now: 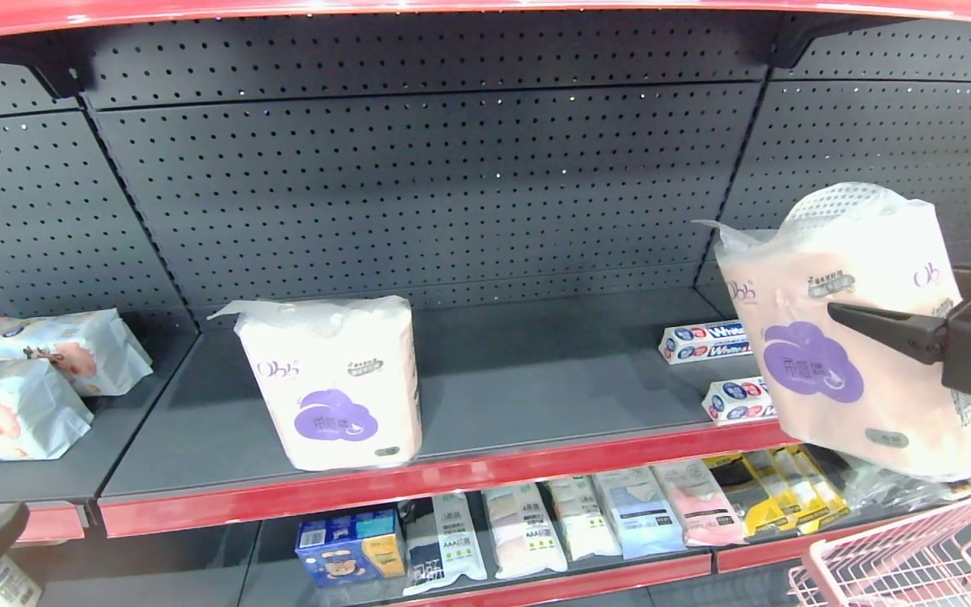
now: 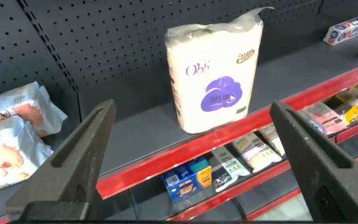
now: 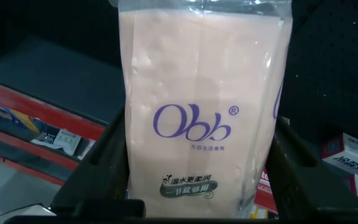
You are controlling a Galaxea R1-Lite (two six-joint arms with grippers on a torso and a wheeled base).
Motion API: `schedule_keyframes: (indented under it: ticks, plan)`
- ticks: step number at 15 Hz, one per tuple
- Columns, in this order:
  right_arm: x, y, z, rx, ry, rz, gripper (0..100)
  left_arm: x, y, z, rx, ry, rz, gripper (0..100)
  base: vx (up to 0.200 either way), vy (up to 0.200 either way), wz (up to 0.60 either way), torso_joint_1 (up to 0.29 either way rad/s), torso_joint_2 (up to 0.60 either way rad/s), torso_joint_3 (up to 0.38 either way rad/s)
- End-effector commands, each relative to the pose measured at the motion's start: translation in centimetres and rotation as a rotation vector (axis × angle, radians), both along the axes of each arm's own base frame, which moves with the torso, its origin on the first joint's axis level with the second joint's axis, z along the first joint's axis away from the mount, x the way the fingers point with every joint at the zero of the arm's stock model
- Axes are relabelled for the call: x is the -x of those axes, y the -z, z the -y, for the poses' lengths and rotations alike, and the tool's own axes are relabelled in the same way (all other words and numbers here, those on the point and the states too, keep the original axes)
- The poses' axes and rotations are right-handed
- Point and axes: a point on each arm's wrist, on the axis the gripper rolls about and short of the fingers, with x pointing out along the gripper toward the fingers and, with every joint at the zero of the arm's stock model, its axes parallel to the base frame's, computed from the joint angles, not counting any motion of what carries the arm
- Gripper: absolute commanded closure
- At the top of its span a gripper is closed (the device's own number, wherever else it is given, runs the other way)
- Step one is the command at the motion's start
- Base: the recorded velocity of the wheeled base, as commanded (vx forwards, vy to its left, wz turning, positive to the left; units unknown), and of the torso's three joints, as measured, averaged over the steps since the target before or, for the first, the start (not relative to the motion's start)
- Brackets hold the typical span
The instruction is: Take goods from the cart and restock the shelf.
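Head view: the right gripper (image 1: 883,330) is clamped on the held pack (image 1: 861,278), a plastic-wrapped bundle of paper rolls. It hangs tilted in the air at the right, above the cart (image 1: 915,548) and in front of the shelf's (image 1: 536,379) red front edge. It likely weighs little and is soft. The wrap looks slick and loose at its crimped top, so a squeeze across the middle of the body should hold better than a pinch on the film. One finger (image 1: 882,327) lies across the pack's front face, and the other is behind the pack, out of sight. The pack covers part of the toothpaste boxes (image 1: 705,341), and its far side cannot be judged. A matching shelf pack (image 1: 338,384) stands upright near the front edge, left of centre, with bare shelf between it and the boxes.

Left wrist view: the left gripper (image 2: 191,180) is wide open and holds nothing. It sits in front of the shelf, with the shelf pack (image 2: 215,68) showing between its two fingers but well beyond them. The finger bases run off the picture's edge.

Right wrist view: the held pack (image 3: 204,112) sits between the two fingers, one pressing on each wide face. The wrap bulges slightly there, so the contents give under pressure, and a harder squeeze would probably dent the rolls rather than break anything. The pack blocks what lies straight ahead, so where its base stands relative to the shelf edge is hard to tell from here. Its top is cut off.
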Motion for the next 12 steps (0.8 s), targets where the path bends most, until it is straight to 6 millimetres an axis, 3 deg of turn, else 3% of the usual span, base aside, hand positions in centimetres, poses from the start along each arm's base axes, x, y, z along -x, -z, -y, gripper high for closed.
schedule_keyframes:
  ticks: [1,10,12]
  plan:
    - [-0.3,0.0,0.6,0.000,0.030,-0.005,100,-0.1,0.0,0.0,0.000,0.001,-0.006,0,0.000,0.000,0.00,0.000,0.00,0.000]
    - [-0.3,-0.3,3.0,0.002,0.155,0.008,100,0.0,0.2,0.0,0.000,0.001,-0.006,0,0.000,0.000,0.00,0.000,0.00,0.000]
    - [-0.3,-0.3,3.0,0.003,0.157,0.008,100,-0.1,0.2,0.0,0.000,0.002,-0.008,0,0.000,0.000,0.60,0.002,0.00,-0.002]
